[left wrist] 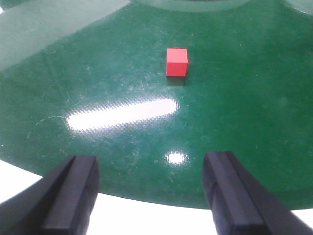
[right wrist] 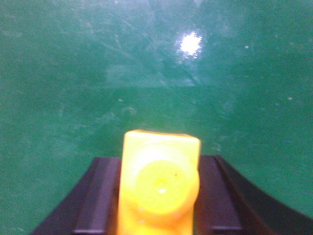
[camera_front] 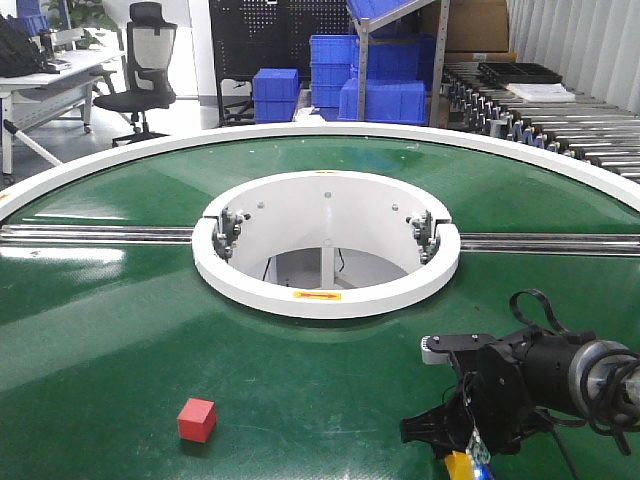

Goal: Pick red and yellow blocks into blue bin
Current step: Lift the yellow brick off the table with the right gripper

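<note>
The red cube (camera_front: pixel 197 419) sits on the green table (camera_front: pixel 120 330) at the front left. In the left wrist view it (left wrist: pixel 176 62) lies ahead of my left gripper (left wrist: pixel 151 196), which is open and empty, well short of the cube, over the table's near edge. My left gripper does not show in the front view. My right gripper (camera_front: pixel 452 450) is at the front right, shut on the yellow studded brick (camera_front: pixel 460 467). In the right wrist view the brick (right wrist: pixel 160 181) sits between the black fingers (right wrist: pixel 98 196), one stud facing the camera. The blue bin is out of view.
A white ring (camera_front: pixel 325 290) surrounds the hole at the table's middle, with metal rails (camera_front: pixel 90 234) running left and right of it. Stacked blue crates (camera_front: pixel 383 100) stand far behind the table. A roller conveyor (camera_front: pixel 560 125) is at the back right.
</note>
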